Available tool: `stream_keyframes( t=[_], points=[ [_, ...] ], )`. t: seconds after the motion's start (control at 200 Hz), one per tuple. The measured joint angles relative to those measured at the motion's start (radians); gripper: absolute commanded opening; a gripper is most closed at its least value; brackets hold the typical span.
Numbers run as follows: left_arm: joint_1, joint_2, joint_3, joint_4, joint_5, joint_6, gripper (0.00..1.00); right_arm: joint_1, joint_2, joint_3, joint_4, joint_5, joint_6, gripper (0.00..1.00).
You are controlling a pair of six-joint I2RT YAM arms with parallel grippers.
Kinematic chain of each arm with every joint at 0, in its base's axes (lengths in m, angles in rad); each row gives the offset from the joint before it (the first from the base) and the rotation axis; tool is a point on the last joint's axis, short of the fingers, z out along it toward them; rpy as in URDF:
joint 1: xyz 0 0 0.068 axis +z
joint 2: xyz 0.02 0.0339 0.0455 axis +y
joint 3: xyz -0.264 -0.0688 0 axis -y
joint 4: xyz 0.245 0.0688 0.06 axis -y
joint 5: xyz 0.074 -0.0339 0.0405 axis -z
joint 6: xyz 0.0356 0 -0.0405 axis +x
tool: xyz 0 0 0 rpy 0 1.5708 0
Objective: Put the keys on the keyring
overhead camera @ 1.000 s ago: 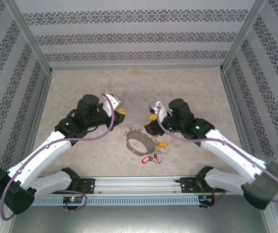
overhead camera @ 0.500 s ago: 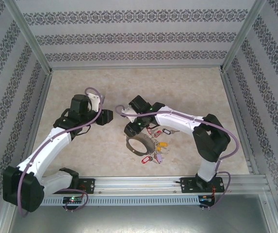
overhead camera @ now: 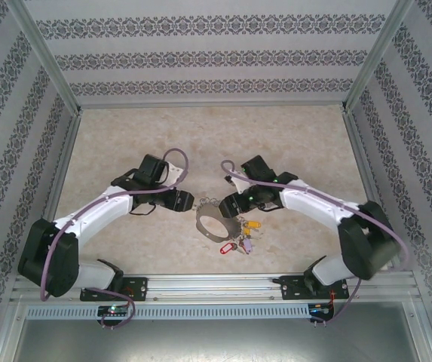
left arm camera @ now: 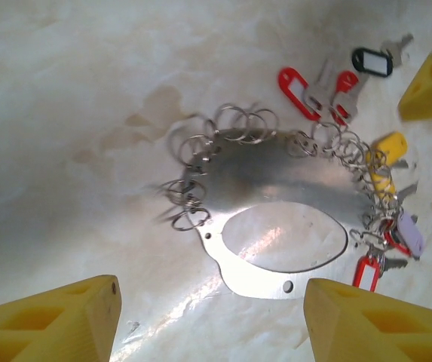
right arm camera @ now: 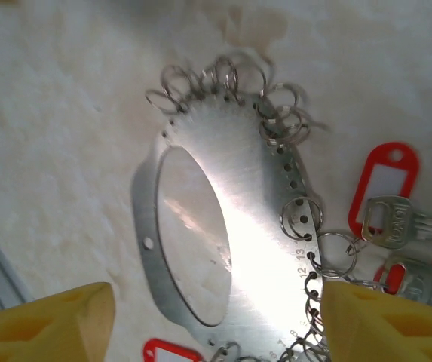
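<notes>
The keyring (left arm camera: pixel 276 177) is a flat grey metal hoop fringed with small split rings, lying on the table (overhead camera: pixel 125 136) between both grippers (overhead camera: pixel 217 221). A silver key with a black oval tag (left arm camera: pixel 372 62) lies loose on the table just beyond the hoop's far edge, apart from it. My left gripper (left arm camera: pixel 212 320) hovers open just short of the hoop's near rim with nothing between its yellow fingers (left arm camera: pixel 65 317). My right gripper (right arm camera: pixel 216 324) stands open over the keyring (right arm camera: pixel 261 226), straddling the plate without gripping it. From above, the left gripper (overhead camera: pixel 179 200) and right gripper (overhead camera: pixel 229 205) flank the hoop.
Keys with red (left arm camera: pixel 298 90), yellow (left arm camera: pixel 385 151) and purple (left arm camera: pixel 410 232) tags hang on the hoop's right side. Patterned walls and aluminium posts (overhead camera: pixel 50 68) enclose the table. A metal rail (overhead camera: pixel 216 285) runs along the near edge.
The left arm swung in and down toward the hoop's left side. The right arm pulled back from its reach to the left and now sits over the hoop's right half.
</notes>
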Motion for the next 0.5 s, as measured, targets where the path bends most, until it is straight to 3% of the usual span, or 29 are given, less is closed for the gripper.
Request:
stream_keyframes(
  t=[0.185,0.5],
  points=[
    [-0.049,0.058,0.061,-0.053,-0.064,0.169,0.63,-0.125,-0.134,-0.089,0.085,-0.09,0.034,0.83],
    [-0.081,0.22,0.119,-0.072,-0.086,0.359,0.51,-0.335,-0.176,-0.111,0.163,-0.233,0.058,0.86]
  ],
)
